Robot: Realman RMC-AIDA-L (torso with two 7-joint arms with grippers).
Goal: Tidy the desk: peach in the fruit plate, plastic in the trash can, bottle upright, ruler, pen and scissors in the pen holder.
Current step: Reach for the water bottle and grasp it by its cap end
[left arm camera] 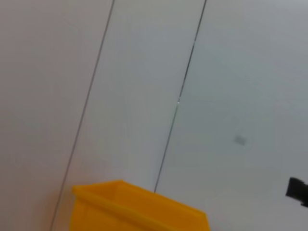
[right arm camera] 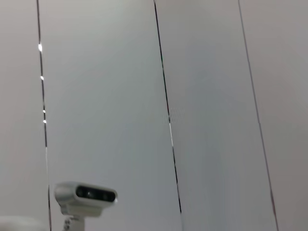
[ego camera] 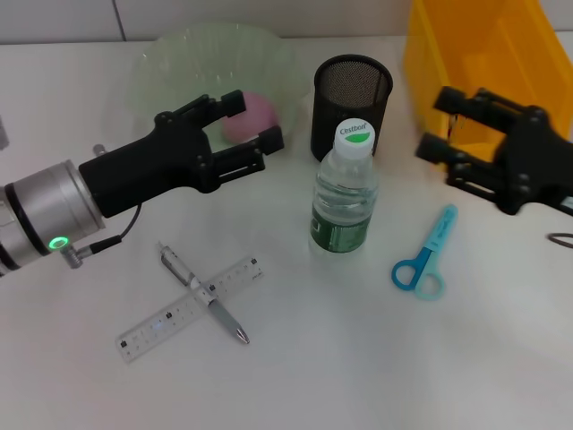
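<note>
Nearest on the white desk [ego camera: 358, 376], at the left, a clear ruler [ego camera: 190, 308] lies flat with a silver pen [ego camera: 204, 294] laid across it, the two touching in an X. To the right, slightly farther, the blue scissors [ego camera: 425, 254] lie closed on the desk, well apart from both. Between them the water bottle [ego camera: 345, 191] stands upright with its cap on, just in front of the black mesh pen holder [ego camera: 351, 103], which it partly overlaps.

The left gripper [ego camera: 255, 117] hangs over the near rim of the translucent green fruit plate [ego camera: 179, 58], fingers spread apart and grasping nothing. Its fingers cover part of the pink peach [ego camera: 254, 115], which sits in the plate behind them. The right gripper [ego camera: 436, 125] hovers at the right before the yellow trash can [ego camera: 466, 45], its fingers parted and empty. The can is cut off by the frame, and its inside cannot be made out. The left wrist view shows a wall, the upper part of the can [left arm camera: 139, 209] and a black gripper tip; the right wrist view shows wall and a small mounted camera [right arm camera: 85, 198].
</note>
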